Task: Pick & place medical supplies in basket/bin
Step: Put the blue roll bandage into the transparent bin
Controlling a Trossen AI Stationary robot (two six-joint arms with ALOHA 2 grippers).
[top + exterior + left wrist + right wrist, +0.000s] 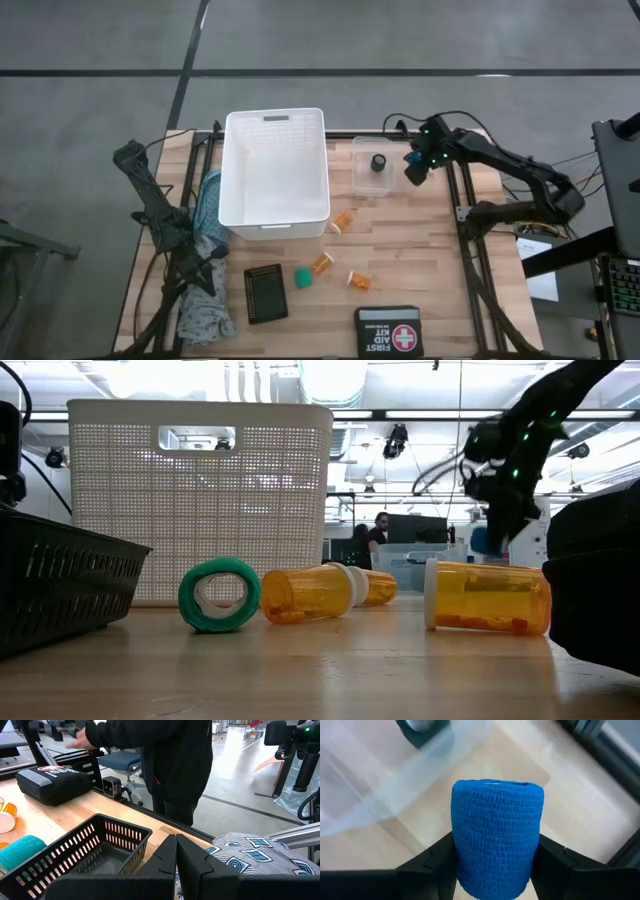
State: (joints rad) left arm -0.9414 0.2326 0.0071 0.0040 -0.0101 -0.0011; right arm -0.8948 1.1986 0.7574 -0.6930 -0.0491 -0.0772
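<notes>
From above, we've got the white basket (276, 175) as our landmark. Just beside it sits the clear tub (379, 167) with a black roll (379, 161) inside, and the right gripper (414, 166) hangs at the tub's far edge from the basket. Three orange pill bottles (343, 221) and a green roll (303, 277) lie on the wood near the basket's front wall, with a small black tray (265, 293) and the first aid kit (388, 331) a bit further out. The left gripper (196, 243) rests by the basket's other side, over the patterned cloth (207, 200).

Down at table level we see the green roll (219, 595) and two bottles (305, 593) lying in front of the basket (200, 480).

In the left wrist view the fingers (172, 860) are pressed together, holding nothing, next to the cloth (260, 855) and the black tray (95, 851). A person (170, 760) stands behind the table.

In the right wrist view the fingers (432, 855) are clamped on a blue roll (496, 835), with the tub (380, 785) blurry behind.
</notes>
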